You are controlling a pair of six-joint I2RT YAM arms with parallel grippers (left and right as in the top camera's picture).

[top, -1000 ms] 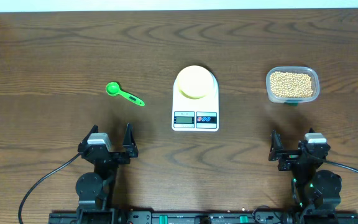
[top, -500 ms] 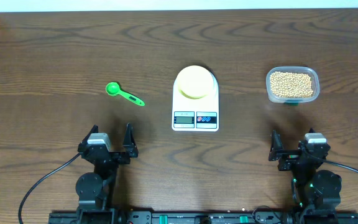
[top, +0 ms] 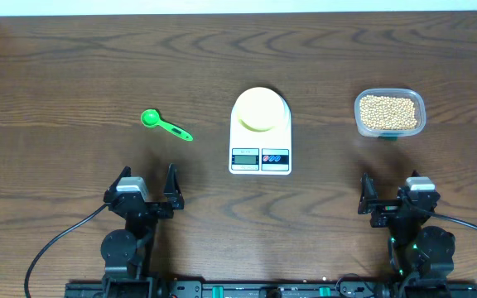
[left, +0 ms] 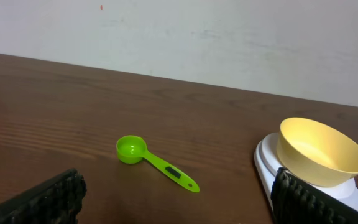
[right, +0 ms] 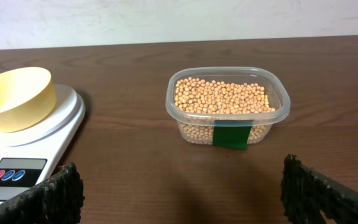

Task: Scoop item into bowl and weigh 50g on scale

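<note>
We cannot read the display on the scale (top: 260, 142) from overhead. In the right wrist view, the left edge cuts off part of the bowl (right: 14, 102) and the scale.

A bright green measuring spoon (top: 168, 127) lies flat on the dark wooden table (top: 73, 74), on the left side, its round cup farther away than its handle. Well apart on the right stands a clear rounded-rectangular plastic container (right: 227, 70), with a green tape strip (right: 232, 136) on its near wall. A white wall (left: 229, 37) rises behind the table.
</note>
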